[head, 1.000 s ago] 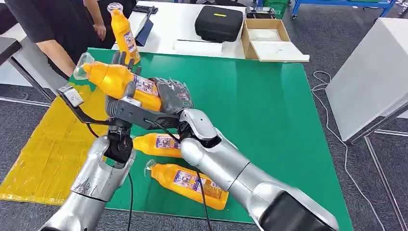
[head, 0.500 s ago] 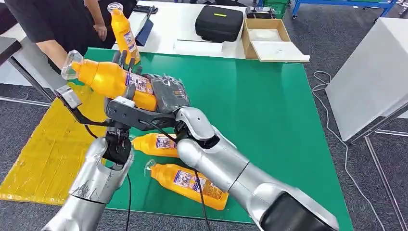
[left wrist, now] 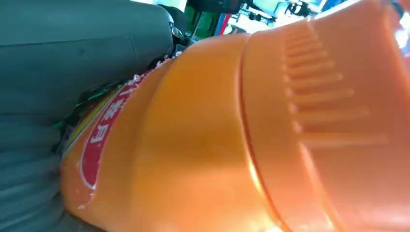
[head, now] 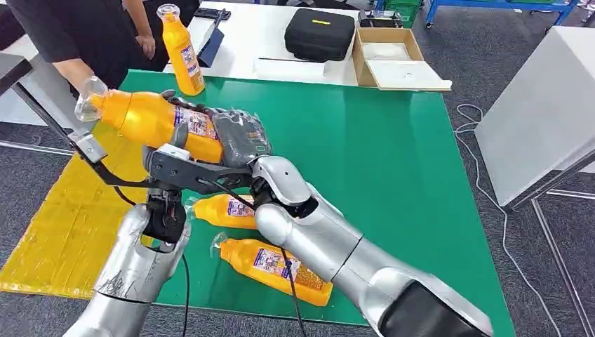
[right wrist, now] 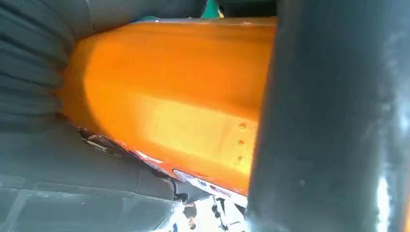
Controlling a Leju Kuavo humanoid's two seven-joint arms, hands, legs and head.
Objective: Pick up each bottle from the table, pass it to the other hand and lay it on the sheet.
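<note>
The yellow sheet (head: 70, 225) lies at the left edge of the green bench (head: 393, 175). Above that edge, the held bottle (head: 151, 121) lies near horizontal, clear cap toward the sheet. The left hand (head: 175, 158) sits under its body; its fingers clasp it. The right hand (head: 242, 138) grasps the base end. The rigid, smooth plastic looks likely slippery: grip the labelled mid-body. Two bottles (head: 273, 265) lie on the bench.
</note>
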